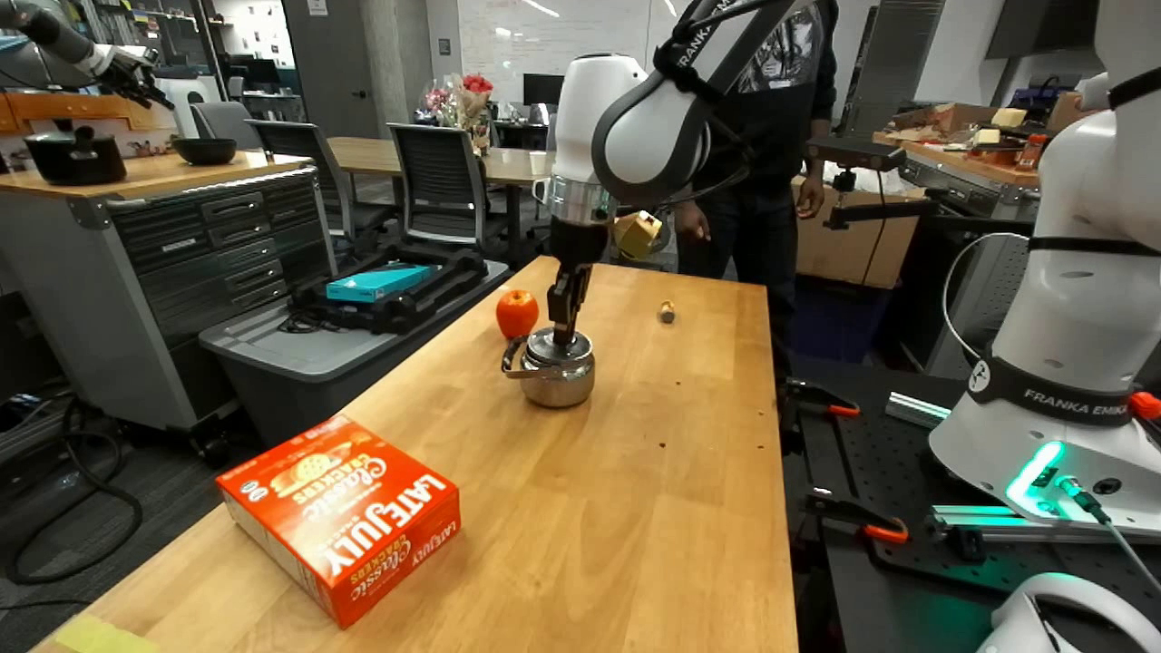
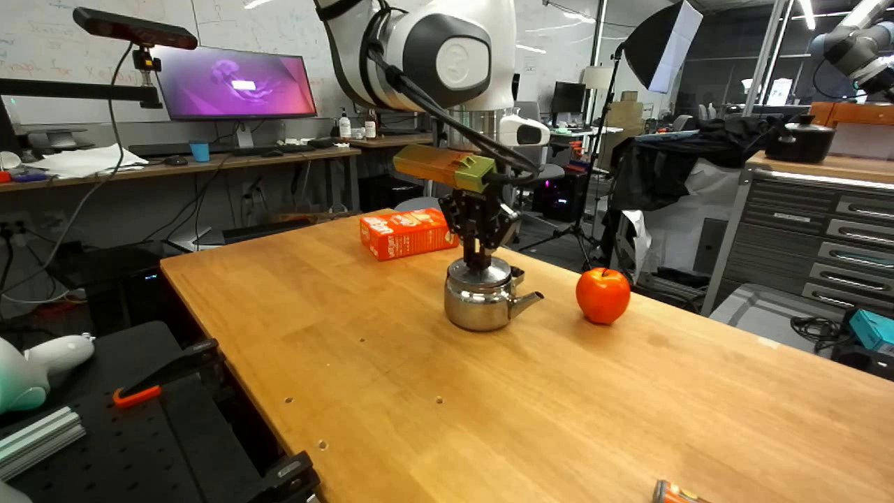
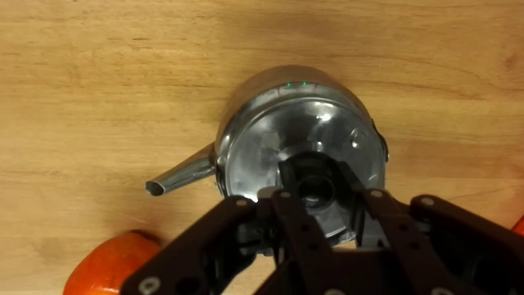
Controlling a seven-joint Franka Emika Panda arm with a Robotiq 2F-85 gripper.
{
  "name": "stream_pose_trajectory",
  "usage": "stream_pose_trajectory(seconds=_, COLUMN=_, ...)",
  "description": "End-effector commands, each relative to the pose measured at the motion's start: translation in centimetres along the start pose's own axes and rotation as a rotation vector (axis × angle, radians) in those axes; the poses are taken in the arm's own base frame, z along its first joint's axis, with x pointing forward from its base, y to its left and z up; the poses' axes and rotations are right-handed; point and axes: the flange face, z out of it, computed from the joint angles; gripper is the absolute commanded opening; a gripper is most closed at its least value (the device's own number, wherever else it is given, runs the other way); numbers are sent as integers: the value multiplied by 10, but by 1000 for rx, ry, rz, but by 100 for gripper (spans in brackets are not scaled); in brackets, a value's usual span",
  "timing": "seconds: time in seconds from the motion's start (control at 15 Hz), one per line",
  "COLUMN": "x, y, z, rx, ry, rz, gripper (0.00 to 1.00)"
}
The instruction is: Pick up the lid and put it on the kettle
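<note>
**Lid on kettle's mouth, claw clamped on its knob**

In an exterior view: silvery lid (image 1: pixel 541 345) sits over the mouth of the squat steel kettle (image 1: pixel 556 390), standing on the wooden worktop (image 1: pixel 653 508). Handle (image 1: pixel 535 373) lies folded down at the kettle's side, probably to leave the lid a clear way in. Claw (image 1: pixel 564 339) directly above the kettle. Panda arm (image 1: pixel 590 127) reaches over it, wrist pointing straight down, likely to bring the lid in level. Late July cracker box (image 1: pixel 349 517) nearer the camera than the kettle, well apart.

In an exterior view: lid looks level on the kettle. Spout (image 2: pixel 527 303) points towards a red apple (image 2: pixel 603 296), near the kettle, not touching. Claw upright over the lid.

Wrist view: claw squeezes the dark knob (image 3: pixel 316 190) from two sides; the obvious grip on a smooth disc. Lid fills the visible part of the kettle's mouth; the rest is hidden by the claw, so full seating can't be confirmed. My call: placing nearly done, release remains.
</note>
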Motion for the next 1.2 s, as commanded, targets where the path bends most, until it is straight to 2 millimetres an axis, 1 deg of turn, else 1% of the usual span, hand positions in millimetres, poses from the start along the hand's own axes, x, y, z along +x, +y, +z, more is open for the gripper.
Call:
stream_pose_trajectory(seconds=0.0, x=9, y=2, z=2, rx=13, ry=5, rz=15, gripper=7)
stream_pose_trajectory(seconds=0.47, x=15, y=4, z=8, rx=11, ry=-8, rz=27, gripper=7)
stream_pose_trajectory(seconds=0.87, x=14, y=1, z=-5, rx=28, ry=6, rz=19, gripper=7)
stream_pose_trajectory(seconds=1.13, x=13, y=-2, z=-10, rx=39, ry=-2, rz=15, gripper=7)
